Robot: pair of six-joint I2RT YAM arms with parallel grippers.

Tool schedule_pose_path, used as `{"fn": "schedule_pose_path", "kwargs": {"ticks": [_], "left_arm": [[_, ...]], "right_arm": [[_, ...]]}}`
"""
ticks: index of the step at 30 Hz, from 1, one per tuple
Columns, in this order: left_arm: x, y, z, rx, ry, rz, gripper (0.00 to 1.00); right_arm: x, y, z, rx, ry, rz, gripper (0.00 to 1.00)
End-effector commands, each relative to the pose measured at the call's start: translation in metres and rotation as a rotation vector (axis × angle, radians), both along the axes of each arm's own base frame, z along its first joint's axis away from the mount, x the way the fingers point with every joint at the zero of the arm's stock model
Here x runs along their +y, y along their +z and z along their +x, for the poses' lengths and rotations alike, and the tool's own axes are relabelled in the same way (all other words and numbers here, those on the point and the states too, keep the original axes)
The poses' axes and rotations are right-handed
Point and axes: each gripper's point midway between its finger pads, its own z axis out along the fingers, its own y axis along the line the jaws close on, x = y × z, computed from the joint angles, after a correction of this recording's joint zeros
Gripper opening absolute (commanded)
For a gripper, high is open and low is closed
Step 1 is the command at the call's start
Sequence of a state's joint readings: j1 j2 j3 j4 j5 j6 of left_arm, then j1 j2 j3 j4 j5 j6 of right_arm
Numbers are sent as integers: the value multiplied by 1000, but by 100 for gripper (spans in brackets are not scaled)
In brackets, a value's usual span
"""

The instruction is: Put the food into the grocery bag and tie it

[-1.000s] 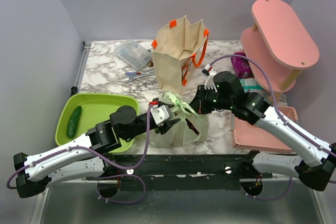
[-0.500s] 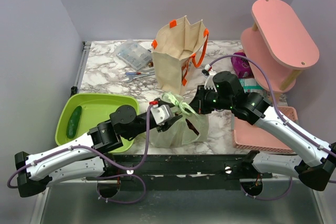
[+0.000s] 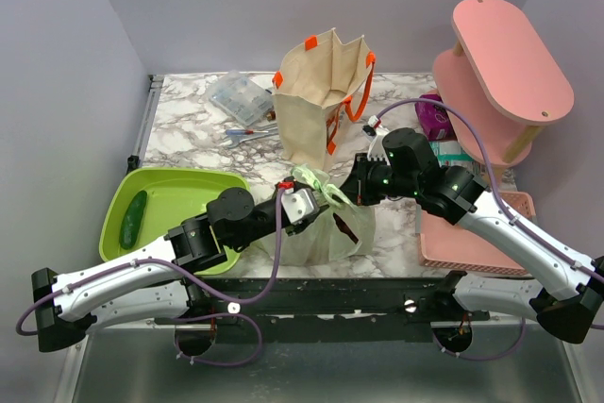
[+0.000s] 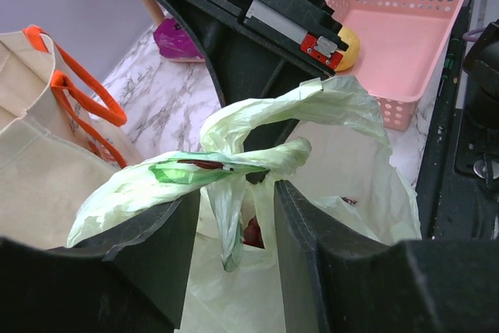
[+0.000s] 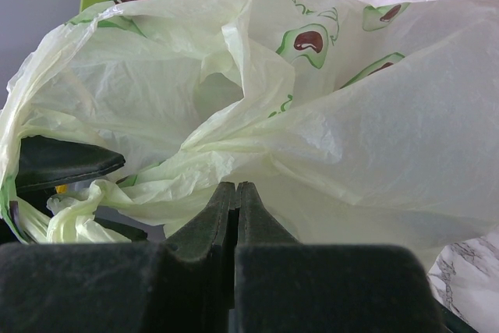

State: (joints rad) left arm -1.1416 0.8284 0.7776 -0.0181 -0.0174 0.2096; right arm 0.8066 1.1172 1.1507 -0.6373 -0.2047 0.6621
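The left gripper (image 4: 234, 208) has pushed forward in the last second and its jaws have drawn in, now half open astride a twisted handle (image 4: 228, 228) of the grocery bag (image 3: 316, 238), which sits mid front edge of the table (image 3: 189, 143). The right gripper (image 3: 351, 191) is closed, pinching the bag's loop (image 4: 312, 103). Dark red food (image 4: 251, 233) shows inside, so tying looks begun.

Bright, even light, soft shadows (wrist-view foregrounds slightly blurred).
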Motion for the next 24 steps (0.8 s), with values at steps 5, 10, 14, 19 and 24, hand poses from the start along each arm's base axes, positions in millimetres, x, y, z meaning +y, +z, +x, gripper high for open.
{"fn": "schedule_pose_path", "kwargs": {"ticks": [5, 10, 14, 19, 24], "left_arm": [[3, 13, 9, -62, 46, -23, 32], [1, 10, 13, -67, 64, -8, 29], [-3, 11, 14, -63, 56, -10, 29], [-8, 16, 14, -62, 50, -24, 33], [-14, 23, 17, -59, 53, -51, 33]], "right_arm": [[2, 5, -4, 0, 24, 18, 1], [3, 4, -4, 4, 27, 18, 1], [3, 3, -4, 4, 28, 18, 1], [3, 1, -4, 9, 28, 17, 1], [4, 0, -5, 12, 29, 21, 1]]}}
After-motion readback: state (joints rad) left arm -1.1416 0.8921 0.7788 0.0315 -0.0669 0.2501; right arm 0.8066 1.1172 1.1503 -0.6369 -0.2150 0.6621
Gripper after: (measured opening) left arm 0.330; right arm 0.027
